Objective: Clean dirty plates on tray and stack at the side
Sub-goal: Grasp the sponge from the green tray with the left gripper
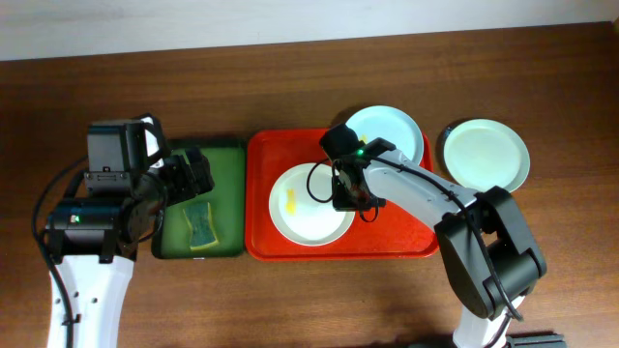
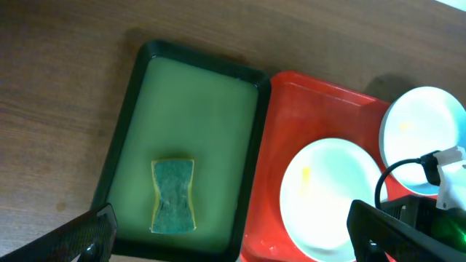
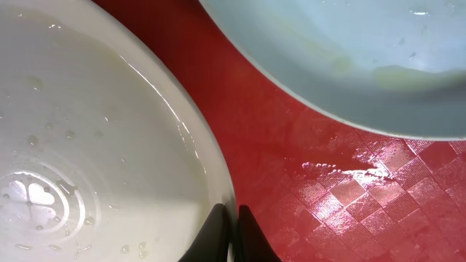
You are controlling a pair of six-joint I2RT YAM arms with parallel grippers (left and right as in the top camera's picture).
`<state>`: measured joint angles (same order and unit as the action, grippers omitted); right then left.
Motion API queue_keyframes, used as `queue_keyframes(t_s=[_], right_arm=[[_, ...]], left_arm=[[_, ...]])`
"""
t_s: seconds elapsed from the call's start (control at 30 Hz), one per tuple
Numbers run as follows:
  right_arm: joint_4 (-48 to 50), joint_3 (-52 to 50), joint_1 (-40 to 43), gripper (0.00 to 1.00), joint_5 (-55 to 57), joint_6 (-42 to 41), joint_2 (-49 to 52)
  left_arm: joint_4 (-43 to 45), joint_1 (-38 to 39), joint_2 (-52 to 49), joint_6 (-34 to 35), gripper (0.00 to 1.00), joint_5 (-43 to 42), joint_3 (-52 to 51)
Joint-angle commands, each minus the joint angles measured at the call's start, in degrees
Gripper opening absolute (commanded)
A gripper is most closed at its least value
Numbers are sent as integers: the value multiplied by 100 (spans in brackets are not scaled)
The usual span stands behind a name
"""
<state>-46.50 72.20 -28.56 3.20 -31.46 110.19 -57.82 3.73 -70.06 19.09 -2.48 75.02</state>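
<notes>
Reaching for the wet plate [image 1: 308,205] in the middle of the tray [image 1: 259,244] at its right rim with the right gripper [image 3: 231,222], clenched shut. Glossy, stiff, probably slippery and chippable, so better gripped deep on that rim. Hovering wide open over the sponge [image 1: 200,224] with the left gripper [image 1: 191,179].

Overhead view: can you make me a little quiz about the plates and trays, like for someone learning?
1. Where is the sponge? A on a plate, B in the green tray, C on the floor.
2. What colour is the smear on the middle plate in the red tray?
3. True or false: all three plates lie in the red tray.
Key: 1 B. 2 yellow. 3 false: one plate lies on the table.
</notes>
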Motion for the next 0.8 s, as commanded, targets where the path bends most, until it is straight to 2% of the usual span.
queue_keyframes(t_s=[0.0,0.07,0.13,0.17,0.2,0.3,0.37,0.43,0.53,0.63,0.73,0.77], right_arm=[[-20,-33,-31,4,179,-35,-22],[-24,-33,-31,4,179,-35,-22],[-28,-33,-31,4,179,-35,-22],[-17,-33,-31,4,179,-35,-22],[-15,-33,-31,4,177,-35,-22],[-26,-33,-31,4,179,-35,-22],[-26,-33,-31,4,179,-35,-22],[-33,-33,-31,4,179,-35,-22],[-46,-33,-31,4,184,-33,-22],[-55,-33,-31,4,195,-35,-22],[-55,-33,-31,4,199,-35,-22],[-55,-33,-31,4,199,-35,-22]], left_arm=[[76,17,87,-28,99,-120,46],[-190,31,66,-28,99,-122,31],[-538,39,-11,-31,74,-87,-173],[-601,39,-61,-31,64,33,-378],[-632,50,-125,-175,41,116,-608],[-479,66,-807,-332,37,118,-1196],[-358,66,-1480,-332,46,120,-1213],[-181,66,-2124,-330,41,122,-1213],[109,66,-3003,-214,43,302,-1215],[389,59,-3355,103,44,684,-1215],[514,61,-3355,52,33,682,-1215],[595,61,-3355,-223,34,516,-1213]])
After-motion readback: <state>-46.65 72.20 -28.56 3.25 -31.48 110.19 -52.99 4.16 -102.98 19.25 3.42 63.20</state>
